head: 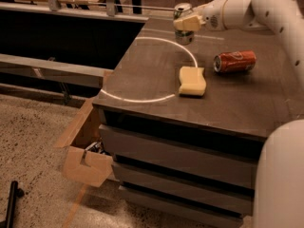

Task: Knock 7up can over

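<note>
The 7up can (pixel 184 36) is held upright in my gripper, just above the far side of the dark table (pixel 247 103). Its silver top (pixel 183 7) shows above the gripper and its lower part below it. My gripper (pixel 188 23) reaches in from the right and sits against the can's middle, covering its label. An orange-red soda can (pixel 234 61) lies on its side to the right.
A yellow sponge (pixel 192 81) lies in front of the 7up can, near the white circle (pixel 137 99). My arm's white body (pixel 280 175) fills the right edge. A cardboard box (pixel 88 163) sits on the floor at the table's left front.
</note>
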`<action>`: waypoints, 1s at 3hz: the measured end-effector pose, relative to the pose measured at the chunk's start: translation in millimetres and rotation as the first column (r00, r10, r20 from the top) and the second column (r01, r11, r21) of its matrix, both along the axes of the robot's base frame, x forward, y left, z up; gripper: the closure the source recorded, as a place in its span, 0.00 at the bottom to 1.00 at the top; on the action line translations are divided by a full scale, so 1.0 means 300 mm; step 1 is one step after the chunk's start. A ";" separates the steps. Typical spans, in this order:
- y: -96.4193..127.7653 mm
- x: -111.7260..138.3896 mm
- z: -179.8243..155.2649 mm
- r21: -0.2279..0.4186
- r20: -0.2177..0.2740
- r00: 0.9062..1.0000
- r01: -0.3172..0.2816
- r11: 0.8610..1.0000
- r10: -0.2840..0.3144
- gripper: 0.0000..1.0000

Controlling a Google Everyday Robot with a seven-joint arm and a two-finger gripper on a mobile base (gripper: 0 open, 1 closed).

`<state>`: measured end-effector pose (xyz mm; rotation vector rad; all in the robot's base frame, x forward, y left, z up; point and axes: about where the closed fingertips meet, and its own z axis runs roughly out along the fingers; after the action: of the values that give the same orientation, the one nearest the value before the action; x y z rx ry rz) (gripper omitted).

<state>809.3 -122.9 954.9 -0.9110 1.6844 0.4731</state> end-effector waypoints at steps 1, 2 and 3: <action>-0.086 -0.095 0.063 -0.138 0.093 0.995 -0.004 0.990 0.017 1.00; -0.145 -0.170 0.088 -0.301 0.191 0.977 -0.039 0.953 0.100 1.00; -0.199 -0.237 0.096 -0.438 0.242 0.946 -0.094 0.894 0.217 1.00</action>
<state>738.2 -182.6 983.7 -1.3719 1.4733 0.0679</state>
